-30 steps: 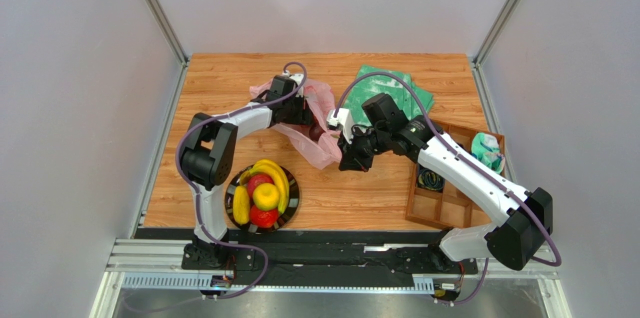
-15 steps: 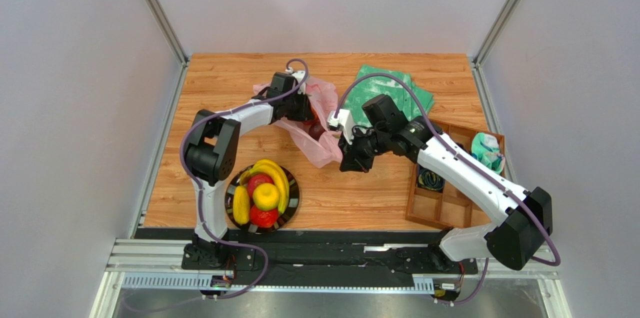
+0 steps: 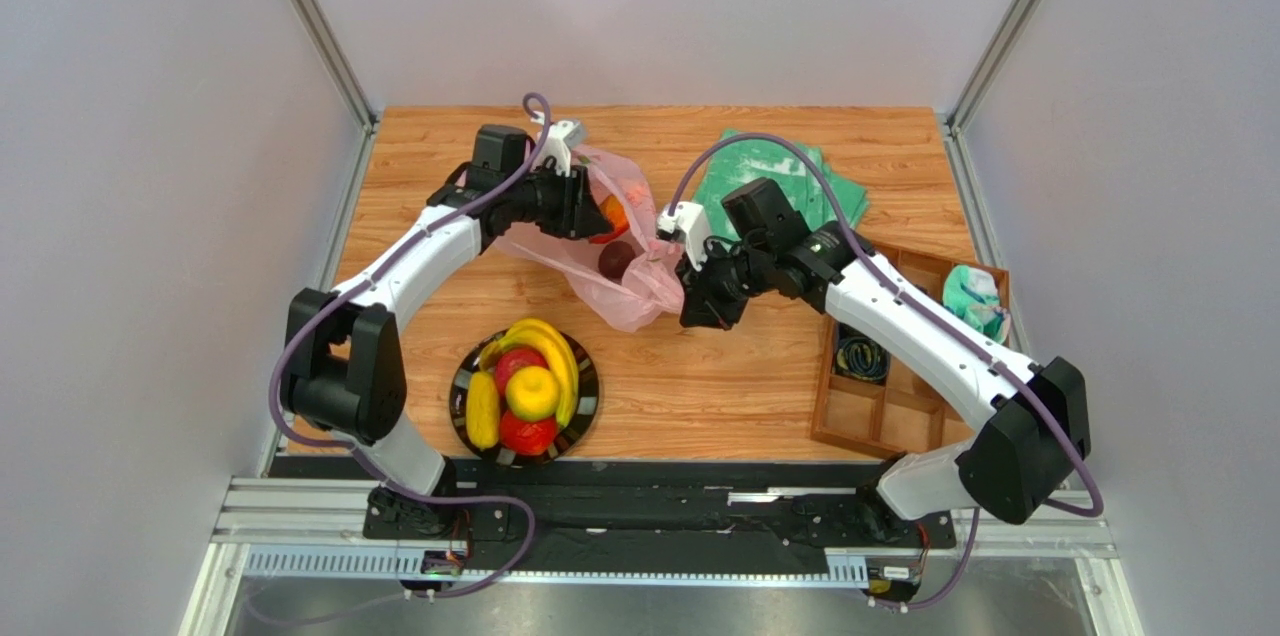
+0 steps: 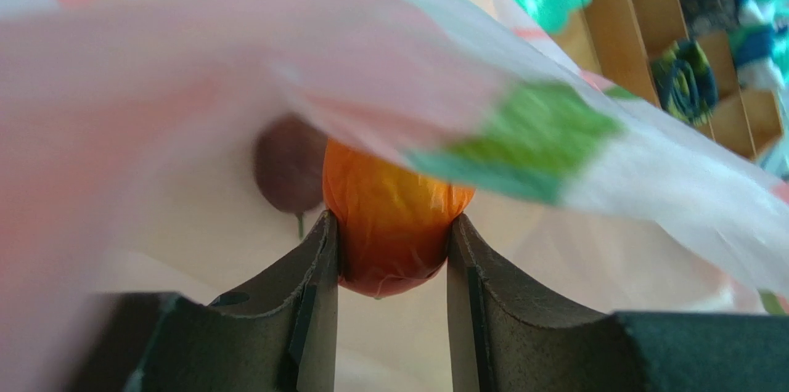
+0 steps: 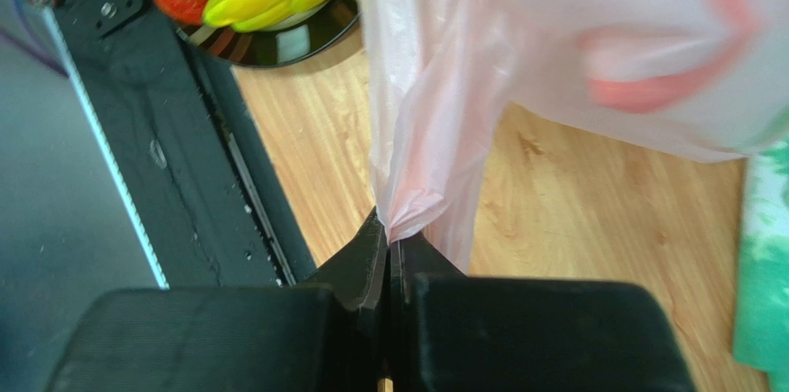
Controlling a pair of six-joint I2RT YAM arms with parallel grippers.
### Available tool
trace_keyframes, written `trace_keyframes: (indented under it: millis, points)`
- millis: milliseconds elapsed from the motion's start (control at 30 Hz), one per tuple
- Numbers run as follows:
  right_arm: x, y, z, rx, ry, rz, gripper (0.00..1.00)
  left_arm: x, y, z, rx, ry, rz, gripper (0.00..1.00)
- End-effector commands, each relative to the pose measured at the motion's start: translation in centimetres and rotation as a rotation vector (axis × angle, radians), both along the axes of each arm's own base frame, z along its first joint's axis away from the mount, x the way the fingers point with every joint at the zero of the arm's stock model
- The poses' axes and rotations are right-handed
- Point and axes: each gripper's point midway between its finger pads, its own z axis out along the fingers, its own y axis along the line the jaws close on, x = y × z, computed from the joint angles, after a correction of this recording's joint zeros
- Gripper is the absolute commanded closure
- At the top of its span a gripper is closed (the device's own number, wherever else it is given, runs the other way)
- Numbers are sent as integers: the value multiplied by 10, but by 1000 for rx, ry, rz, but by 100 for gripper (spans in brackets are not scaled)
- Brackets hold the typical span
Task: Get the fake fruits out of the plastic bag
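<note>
Orange: the orange (image 4: 394, 226) sits inside the plastic bag (image 3: 639, 291), near the bag's middle, lifted off the wood; its skin looks crinkled, and I cannot tell whether film lies over it.
Left gripper: the left gripper (image 4: 394, 237) reaches into the bag, with its two fingers pressed against the orange's sides, gripping it.
Plum: a dark purple plum (image 4: 289, 165) lies in the bag just beside the orange, on its left in the wrist view; it shows through the film from above.
Plastic bag: pink, translucent and crinkly, it lies across the far middle of the table (image 3: 721, 381), and a fold droops over the left wrist camera.
Right gripper: the right gripper (image 5: 389, 242) has its jaws fully closed on a bunched pinch of the bag's near-right edge, and the film hangs taut from it.
Fruits already out: bananas (image 3: 550, 356), a lemon (image 3: 531, 393) and red apples (image 3: 523, 434) are heaped on a black plate (image 3: 588, 393) near the left arm's base, well apart from the bag.
Cloth: a folded green cloth (image 3: 796, 171) lies at the far right, behind the right arm.
Tray: a wooden tray (image 3: 899, 419) with compartments stands at the right edge, holding small items too small to name.
</note>
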Motion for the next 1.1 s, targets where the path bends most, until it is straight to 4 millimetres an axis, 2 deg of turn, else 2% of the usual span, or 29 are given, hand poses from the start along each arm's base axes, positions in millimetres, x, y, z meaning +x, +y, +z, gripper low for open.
trace_keyframes:
  millis: [0, 33, 67, 100, 133, 167, 200, 267, 300, 333, 367, 400, 467, 533, 567, 600, 633, 667, 700, 733, 800, 833, 900, 1000, 1067]
  points:
    - [57, 8, 38, 69, -127, -172, 100, -52, 4, -3, 36, 78, -165, 100]
    - [68, 6, 41, 69, -151, -201, 100, -55, 8, -2, 57, 59, -180, 100]
    - [88, 1, 50, 61, -201, -262, 100, -58, 11, 5, 61, 43, -182, 100]
    - [106, 3, 50, 59, -235, -282, 100, -65, 16, 4, 76, 58, -192, 100]
    - [119, 3, 49, 47, -259, -298, 100, -63, 22, 12, 79, 45, -181, 100]
    - [140, 2, 65, 37, -328, -339, 100, -66, 24, 24, 70, 23, -179, 100]
    - [156, 3, 48, -15, -328, -345, 100, -70, 27, 31, 61, 26, -177, 100]
    - [178, 0, 48, -50, -366, -374, 100, -74, 29, 61, 48, -42, -199, 100]
    - [188, 1, 53, -62, -389, -380, 100, -83, 32, 68, 58, -37, -209, 100]
    - [197, 2, 40, -97, -382, -377, 100, -84, 34, 81, 71, -86, -220, 100]
    - [204, -2, 36, -113, -381, -392, 100, -88, 40, 93, 93, -127, -205, 100]
    - [209, -3, 38, -109, -382, -404, 100, -97, 45, 95, 117, -123, -206, 100]
    - [212, -3, 42, -76, -357, -420, 100, -104, 62, 108, 203, -188, -184, 100]
    - [216, -7, 49, -59, -356, -439, 100, -118, 81, 107, 258, -186, -160, 100]
    - [216, -8, 53, -50, -359, -442, 100, -128, 92, 117, 278, -232, -119, 100]
    - [215, -9, 54, -46, -359, -446, 100, -135, 99, 118, 283, -240, -96, 100]
    - [215, -10, 53, -48, -356, -448, 100, -142, 108, 109, 293, -225, -65, 100]
    - [213, -10, 53, -47, -354, -448, 100, -152, 118, 115, 312, -265, -15, 100]
    - [213, -11, 53, -45, -352, -454, 100, -158, 122, 112, 314, -260, 11, 100]
    - [213, -11, 52, -44, -350, -456, 100, -166, 124, 97, 313, -220, 20, 100]
    - [210, -12, 52, -39, -346, -461, 100, -180, 130, 92, 316, -225, 60, 100]
    - [210, -13, 52, -39, -349, -467, 100, -183, 133, 81, 309, -169, 113, 100]
    - [210, -16, 54, -45, -357, -485, 100, -178, 164, 74, 386, -140, 319, 100]
    - [208, -20, 53, -60, -359, -485, 100, -169, 201, 68, 400, -34, 594, 100]
    - [206, -22, 52, -67, -356, -483, 100, -166, 217, 54, 419, 95, 719, 100]
